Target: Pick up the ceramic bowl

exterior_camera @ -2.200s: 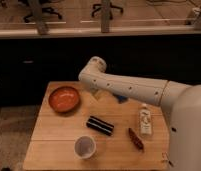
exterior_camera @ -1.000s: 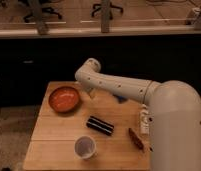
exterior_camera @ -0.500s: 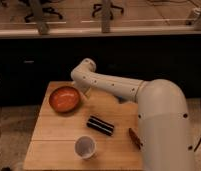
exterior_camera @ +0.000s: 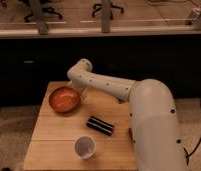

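Ceramic bowl sits upright on the back-left part of the tabletop. It is wide and shallow, glossy orange-red inside with a darker brownish rim. My read is rigid and fairly heavy for its size, with a slick glaze, and chippable if knocked or dropped. There are no handles, so the rim is the only real hold: one finger inside and one outside the wall. The right-hand edge is the obvious spot, since that is where the gripper is, just at the bowl's right rim with its jaws spread apart and nothing held. Can't tell whether it is touching the rim. A one-sided pinch will make the bowl want to tip, so grip deep on the wall and lift slowly. The white arm reaches in from the right, smooth and rounded. The tabletop is pale wood planks with a matte finish. A dark, flat bar-shaped packet lies mid-table, well clear of the bowl. A small white cup stands upright near the front edge, not the target.
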You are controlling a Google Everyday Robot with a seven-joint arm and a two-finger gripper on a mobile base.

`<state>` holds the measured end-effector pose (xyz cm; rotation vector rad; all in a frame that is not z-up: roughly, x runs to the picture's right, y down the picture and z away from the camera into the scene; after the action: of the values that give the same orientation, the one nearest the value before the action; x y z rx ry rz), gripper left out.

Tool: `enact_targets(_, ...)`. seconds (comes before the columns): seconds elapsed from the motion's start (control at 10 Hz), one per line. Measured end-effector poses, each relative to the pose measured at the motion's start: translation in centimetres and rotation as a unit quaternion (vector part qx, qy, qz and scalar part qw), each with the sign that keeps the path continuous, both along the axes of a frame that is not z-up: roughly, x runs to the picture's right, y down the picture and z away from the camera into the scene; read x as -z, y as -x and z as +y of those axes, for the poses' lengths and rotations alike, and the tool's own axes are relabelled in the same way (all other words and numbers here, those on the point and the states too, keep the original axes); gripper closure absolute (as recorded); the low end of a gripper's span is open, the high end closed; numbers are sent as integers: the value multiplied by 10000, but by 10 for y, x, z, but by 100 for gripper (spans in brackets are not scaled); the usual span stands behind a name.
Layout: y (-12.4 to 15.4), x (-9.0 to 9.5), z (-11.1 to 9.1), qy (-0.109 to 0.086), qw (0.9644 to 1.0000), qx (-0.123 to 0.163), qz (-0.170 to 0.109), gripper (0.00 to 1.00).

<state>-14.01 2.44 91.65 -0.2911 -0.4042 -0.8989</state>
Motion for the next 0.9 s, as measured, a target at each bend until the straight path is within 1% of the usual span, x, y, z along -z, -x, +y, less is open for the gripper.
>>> enact_targets(0.1,1,-2,-1,10,10000,-1,-9,20)
enact_targets(0.3,12,-7,1,121,9999,-24,-94,20)
enact_targets(0.9,15,-20,11,343,9991,-100,-210,20)
